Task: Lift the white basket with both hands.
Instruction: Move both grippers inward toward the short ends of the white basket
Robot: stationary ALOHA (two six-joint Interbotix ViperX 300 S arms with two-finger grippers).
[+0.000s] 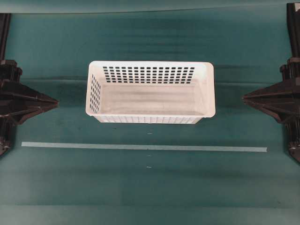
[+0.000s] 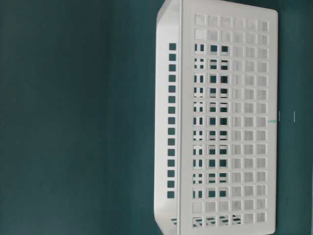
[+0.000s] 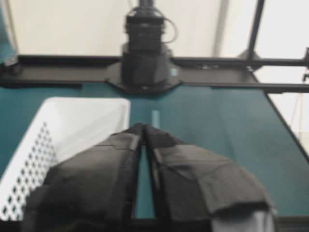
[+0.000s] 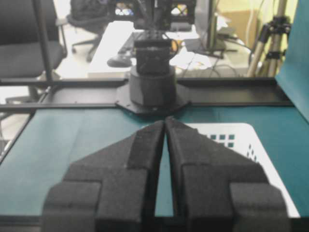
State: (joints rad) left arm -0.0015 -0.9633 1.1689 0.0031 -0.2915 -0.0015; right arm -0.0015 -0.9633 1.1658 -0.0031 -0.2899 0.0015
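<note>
in the overhead view the white basket sits on the green worktop, a little toward the far edge and midway between the side edges, its long sides running left to right. the left gripper points in from the left edge and the right gripper from the right edge; each tip stands well apart from the basket's nearest short end, at about the height of the basket's middle. both are clenched with nothing between the jaws. a pale tape strip lies on the worktop on the near side of the basket, parallel to it. the basket has a rolled rim, a solid floor and walls pierced with rows of small rectangular holes. the table-level view, turned on its side, shows the long perforated wall filling the right half. in the left wrist view the closed fingers meet at their tips, the basket off to their left. in the right wrist view the fingers also meet, the basket beyond and to their right.
</note>
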